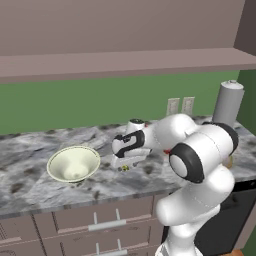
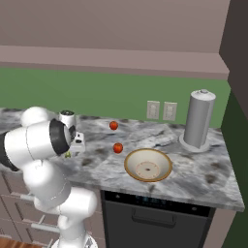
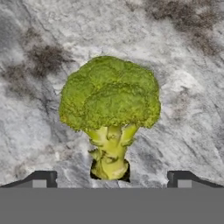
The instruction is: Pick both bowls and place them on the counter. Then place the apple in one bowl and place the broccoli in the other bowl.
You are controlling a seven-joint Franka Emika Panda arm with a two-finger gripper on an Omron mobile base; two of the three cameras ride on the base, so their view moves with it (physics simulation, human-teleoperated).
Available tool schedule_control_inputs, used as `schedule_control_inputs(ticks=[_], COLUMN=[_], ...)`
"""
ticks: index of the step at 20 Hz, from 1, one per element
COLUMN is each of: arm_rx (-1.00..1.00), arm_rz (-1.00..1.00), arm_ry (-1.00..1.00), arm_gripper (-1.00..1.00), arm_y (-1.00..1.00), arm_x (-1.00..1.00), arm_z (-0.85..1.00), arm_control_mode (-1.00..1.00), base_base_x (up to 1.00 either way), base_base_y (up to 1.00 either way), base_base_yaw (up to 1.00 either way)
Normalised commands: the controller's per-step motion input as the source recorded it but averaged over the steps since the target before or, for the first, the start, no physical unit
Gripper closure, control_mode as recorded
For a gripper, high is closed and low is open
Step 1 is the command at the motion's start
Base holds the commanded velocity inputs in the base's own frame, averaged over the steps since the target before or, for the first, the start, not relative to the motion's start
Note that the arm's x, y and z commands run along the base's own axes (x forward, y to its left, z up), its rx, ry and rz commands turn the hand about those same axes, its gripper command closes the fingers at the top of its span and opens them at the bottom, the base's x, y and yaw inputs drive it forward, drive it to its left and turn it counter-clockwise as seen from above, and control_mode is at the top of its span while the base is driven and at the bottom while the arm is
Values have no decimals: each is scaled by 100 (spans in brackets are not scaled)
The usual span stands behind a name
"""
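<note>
— Broccoli (image 3: 109,103) first: where did it sit?

— It lay on the marbled counter (image 1: 30,185), right under my gripper (image 3: 111,179); in the hand view its bumpy green head filled the middle and its pale stalk pointed down between my two fingertips (image 3: 43,178); those tips stood wide apart, one on each side of the stalk, and neither touched it; I held nothing.

— And the bowls?

— Both stood on the counter; the deep cream-white bowl (image 1: 73,164) sat just beside my hand in the left base view, upright on its base with its mouth facing up; the wide tan bowl (image 2: 147,165) sat flat near the front edge in the right base view, well apart from the cream one.

— The fruit?

— Two small red fruits lay on the stone; the apple (image 2: 117,147) was near the tan bowl's rim but not touching it; the second red fruit (image 2: 113,125) lay farther back toward the green wall; a grey canister (image 2: 198,119) stood upright beyond the tan bowl, beside the wall outlets (image 2: 161,110).
</note>
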Motion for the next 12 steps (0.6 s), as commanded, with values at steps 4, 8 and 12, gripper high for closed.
schedule_control_inputs(ticks=[4, 8, 12], arm_rx=[-2, -3, -1], arm_rz=[2, 0, 0], arm_ry=[0, 0, 0], arm_gripper=[-100, -100, -100], arm_y=[10, 22, 16], arm_x=[30, 34, 12], arm_z=[-16, -17, -16], arm_control_mode=[-100, -100, -100], base_base_x=[0, 0, 0], base_base_y=[0, 0, 0], base_base_yaw=[0, 0, 0])
